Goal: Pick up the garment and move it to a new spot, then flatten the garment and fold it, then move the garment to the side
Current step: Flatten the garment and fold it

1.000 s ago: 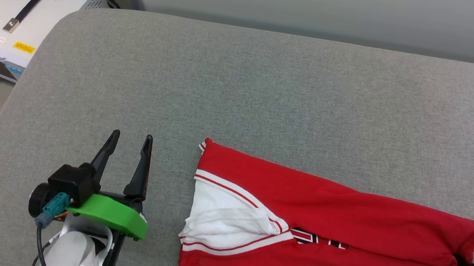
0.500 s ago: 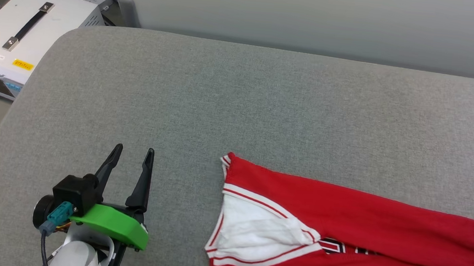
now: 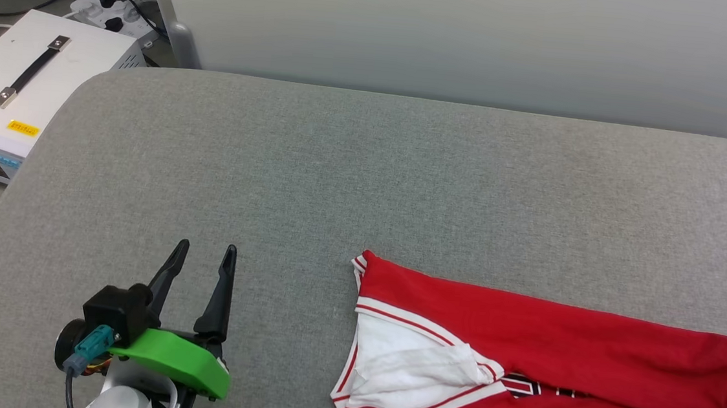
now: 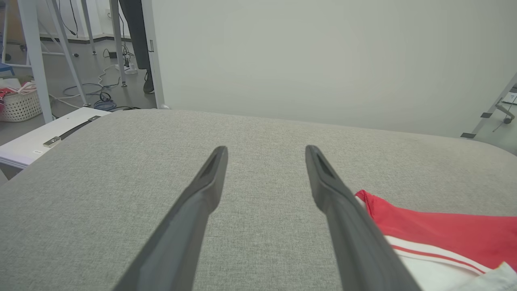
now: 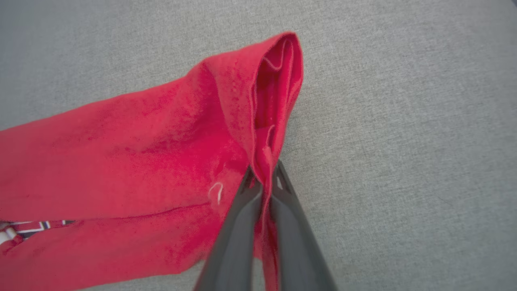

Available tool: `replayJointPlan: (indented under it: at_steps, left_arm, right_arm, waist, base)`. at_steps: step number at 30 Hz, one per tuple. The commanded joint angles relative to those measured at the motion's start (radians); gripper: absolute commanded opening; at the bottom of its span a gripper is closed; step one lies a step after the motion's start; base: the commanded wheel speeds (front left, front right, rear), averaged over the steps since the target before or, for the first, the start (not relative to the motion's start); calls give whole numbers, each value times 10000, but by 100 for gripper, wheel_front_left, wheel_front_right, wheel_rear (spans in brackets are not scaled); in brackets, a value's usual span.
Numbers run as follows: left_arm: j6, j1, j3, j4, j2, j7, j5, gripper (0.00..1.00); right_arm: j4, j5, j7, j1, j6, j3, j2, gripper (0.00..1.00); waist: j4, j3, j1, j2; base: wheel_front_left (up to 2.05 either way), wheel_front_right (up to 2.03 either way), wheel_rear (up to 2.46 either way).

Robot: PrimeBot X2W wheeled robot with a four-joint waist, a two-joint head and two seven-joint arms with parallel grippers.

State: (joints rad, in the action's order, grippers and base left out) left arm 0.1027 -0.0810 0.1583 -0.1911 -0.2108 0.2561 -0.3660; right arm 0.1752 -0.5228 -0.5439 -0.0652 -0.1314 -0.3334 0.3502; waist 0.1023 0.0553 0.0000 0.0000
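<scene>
Garment (image 3: 553, 348) dragged rightward, lengthwise left-right, sleeves leftward

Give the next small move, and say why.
Probably the right gripper should fold the raised end leftward over the garment: it is shut on the folded garment's red end, while the left gripper hangs open, apart from the striped end.

The right hand (image 5: 263, 171) is seen clamped on a raised fold of the red shirt (image 5: 141, 141), fingers (image 5: 238, 226) pressed together. The shirt is spread leftward over the grey fabric-covered table (image 5: 404, 121). A strip of black-white print (image 5: 36, 224) is noted at lower left.
</scene>
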Motion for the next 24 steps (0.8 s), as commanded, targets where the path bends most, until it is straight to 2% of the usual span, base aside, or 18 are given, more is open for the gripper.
replayJointPlan:
  at_steps: [1, 8, 15, 18, 19, 24]
  left_arm:
    - [70, 174, -30, -49, 99, 57, 75, 100]
    - [136, 259, -101, -129, 156, 57, 117, 100]
    - [176, 302, -206, -178, 236, 57, 110, 100]
    - [188, 284, -298, -172, 235, 57, 87, 100]
    - [200, 259, -398, -145, 237, 57, 68, 100]
    - [218, 214, -502, -135, 227, 57, 57, 100]
  right_arm:
    - [-306, -37, -95, -176, 7, 182, -100, 0]
    - [-1716, -311, -579, -504, 7, 938, -725, 0]
    - [-2822, -445, -1259, -434, 7, 2120, -1760, 0]
    - [-3104, -519, -1499, -290, 7, 2701, -2193, 0]
    - [-3227, -601, -1589, -29, 7, 3265, -2592, 0]
    - [-2974, -649, -1524, 446, 7, 3954, -2933, 0]
  waist:
    - [-49, -83, 0, 0]
    - [-69, -277, 0, 0]
    - [37, -380, 0, 0]
    - [140, -367, 0, 0]
    - [277, -349, 0, 0]
    - [559, -308, 0, 0]
  base:
    - [0, 0, 0]
    - [0, 0, 0]
    - [0, 0, 0]
    - [0, 0, 0]
    - [0, 0, 0]
    - [0, 0, 0]
